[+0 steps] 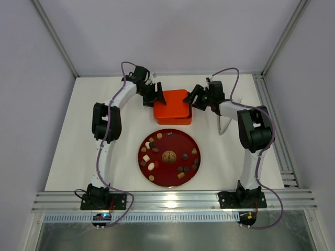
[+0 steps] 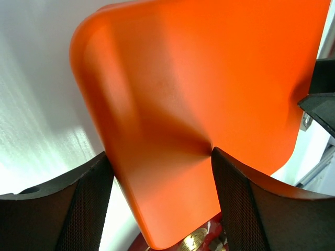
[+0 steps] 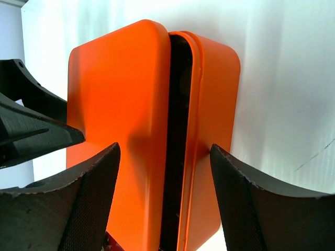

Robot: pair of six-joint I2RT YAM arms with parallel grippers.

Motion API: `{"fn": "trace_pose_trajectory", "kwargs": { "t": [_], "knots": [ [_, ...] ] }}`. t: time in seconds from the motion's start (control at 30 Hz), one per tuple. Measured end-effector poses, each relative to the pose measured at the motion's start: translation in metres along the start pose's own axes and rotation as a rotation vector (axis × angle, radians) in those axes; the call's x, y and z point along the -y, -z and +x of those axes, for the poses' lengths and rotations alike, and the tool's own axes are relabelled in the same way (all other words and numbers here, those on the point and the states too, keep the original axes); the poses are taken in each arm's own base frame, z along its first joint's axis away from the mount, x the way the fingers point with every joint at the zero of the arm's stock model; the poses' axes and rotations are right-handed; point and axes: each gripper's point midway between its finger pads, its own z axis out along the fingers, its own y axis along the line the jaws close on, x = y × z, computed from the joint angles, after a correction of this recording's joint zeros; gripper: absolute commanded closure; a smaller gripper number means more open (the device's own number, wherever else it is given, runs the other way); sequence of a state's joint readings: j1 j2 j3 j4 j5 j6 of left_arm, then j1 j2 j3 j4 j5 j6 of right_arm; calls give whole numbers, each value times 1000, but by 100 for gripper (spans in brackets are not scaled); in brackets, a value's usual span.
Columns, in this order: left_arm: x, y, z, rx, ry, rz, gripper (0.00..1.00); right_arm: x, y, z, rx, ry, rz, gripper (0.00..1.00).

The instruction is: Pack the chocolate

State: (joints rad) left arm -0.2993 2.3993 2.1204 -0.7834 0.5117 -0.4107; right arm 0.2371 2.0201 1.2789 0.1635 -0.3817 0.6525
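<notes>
Left end effector (image 2: 161,154): spread, grip unclear
Right end effector (image 3: 165,149): released
Lid (image 3: 120,89): askew; weak hold could drop it onto chocolate (image 1: 159,136)

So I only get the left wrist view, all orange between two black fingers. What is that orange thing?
Observer: A flat orange plastic box; the top view shows it whole.
Operator: Is it closed?
Observer: No. In the right wrist view its orange lid sits offset from the base, a dark gap between.
Operator: Where's the chocolate?
Observer: Bite-sized chocolates lie scattered on a round dark red plate, nearer the arms' bases.
</notes>
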Motion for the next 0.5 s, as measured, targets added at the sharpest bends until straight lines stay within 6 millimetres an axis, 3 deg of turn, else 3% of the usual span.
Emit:
{"fn": "trace_pose_trajectory", "kwargs": {
  "t": [0.5],
  "knots": [
    [-1,3,-8,53,-38,-107,28,-2,-1,8,-19,23,4,24]
  ]
}}
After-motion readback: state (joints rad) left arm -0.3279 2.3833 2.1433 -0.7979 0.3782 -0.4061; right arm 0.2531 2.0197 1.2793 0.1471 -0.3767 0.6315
